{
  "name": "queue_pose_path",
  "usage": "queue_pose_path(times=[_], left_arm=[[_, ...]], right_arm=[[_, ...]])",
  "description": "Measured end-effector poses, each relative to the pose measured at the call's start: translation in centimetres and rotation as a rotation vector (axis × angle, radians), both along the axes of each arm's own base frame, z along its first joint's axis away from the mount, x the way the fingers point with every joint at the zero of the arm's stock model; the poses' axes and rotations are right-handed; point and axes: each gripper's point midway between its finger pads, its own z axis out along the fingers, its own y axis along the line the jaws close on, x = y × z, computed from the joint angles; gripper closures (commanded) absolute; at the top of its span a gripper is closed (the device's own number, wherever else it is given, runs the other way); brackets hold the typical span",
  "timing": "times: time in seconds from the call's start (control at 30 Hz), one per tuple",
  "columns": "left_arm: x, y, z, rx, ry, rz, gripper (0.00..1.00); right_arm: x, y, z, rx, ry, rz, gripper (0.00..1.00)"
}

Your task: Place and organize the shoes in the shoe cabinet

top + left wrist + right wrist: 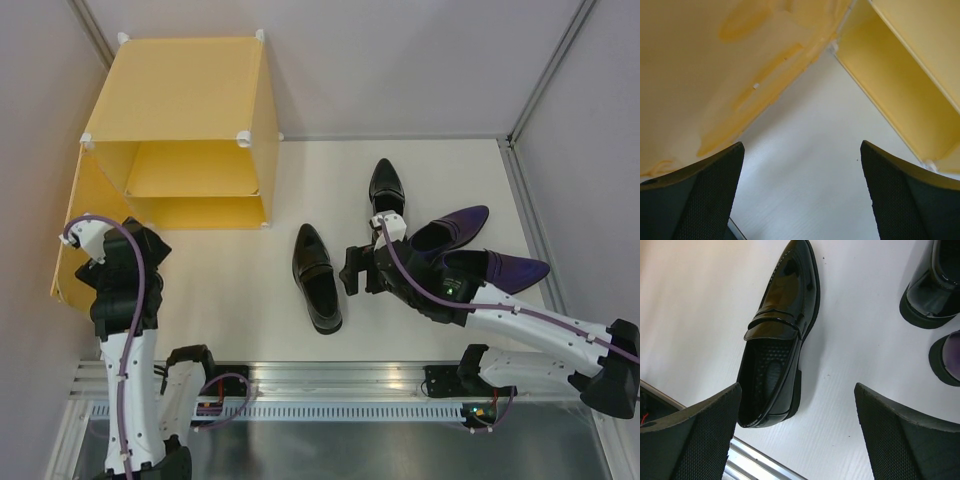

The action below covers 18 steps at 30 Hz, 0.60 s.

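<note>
One black loafer [317, 277] lies on the tabletop [220, 290], right of the cabinet [180, 110], just beside the right hand [352, 270], spread apart; left hand [801, 145] likewise apart. Glossy, stiff, probably slippery: best gripped across the heel wall.

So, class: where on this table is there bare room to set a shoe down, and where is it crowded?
Bare: the table between the open cabinet and the near black shoe; also the strip between cabinet and far black shoe. Crowded: the right side, where the purple shoes, that far shoe and the right gripper bunch together.
</note>
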Motion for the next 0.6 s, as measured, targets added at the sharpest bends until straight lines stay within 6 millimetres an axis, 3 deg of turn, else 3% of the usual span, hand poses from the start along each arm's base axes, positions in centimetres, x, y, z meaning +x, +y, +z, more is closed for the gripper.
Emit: queue_pose_path(times=[0.1,0.27,0.43,0.6], left_arm=[[1.8,-1.8,-1.3,-0.084,0.037,-0.105,0.0],[4.2,-7.5,-4.6,-0.302,0.096,-0.373,0.0],[3.1,-14.4,-6.6,-0.468,0.112,-0.629,0.01],[1.0,-22.7,-8.1,-0.569,0.197,-0.899,0.01]], right_arm=[[-0.1,-0.5,-0.1,-0.007,-0.01,0.0,0.02],[-0.3,-1.3,0.2,-0.008,-0.029,-0.004,0.02],[-0.3,-1.8,0.7,0.002,-0.046,-0.014,0.02],[-0.3,-2.1,0.4,-0.003,-0.048,-0.023,0.02]])
